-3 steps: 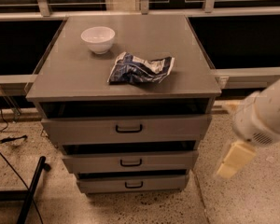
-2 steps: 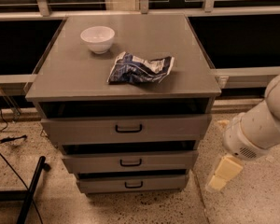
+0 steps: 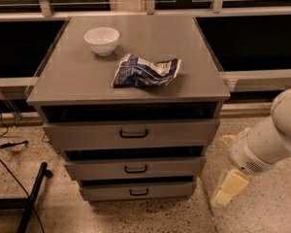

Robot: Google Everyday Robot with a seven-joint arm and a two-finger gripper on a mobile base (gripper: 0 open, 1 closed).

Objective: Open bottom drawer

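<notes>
The bottom drawer [image 3: 138,190] is the lowest of three grey drawers in the cabinet, with a small black bar handle [image 3: 138,192]. Its front sits nearly flush, with a dark gap above it. My gripper [image 3: 226,190] hangs from the white arm at the lower right, just right of the cabinet's bottom corner, low near the floor. It is apart from the drawer and its handle.
The middle drawer [image 3: 135,168] and the top drawer [image 3: 132,134] sit above. On the cabinet top [image 3: 77,76] stand a white bowl [image 3: 102,40] and a crumpled blue chip bag [image 3: 144,71]. A black stand leg [image 3: 33,198] and cables lie on the floor at left.
My arm and gripper have moved down and to the left, closer to the cabinet's lower right corner. The drawers have not moved.
</notes>
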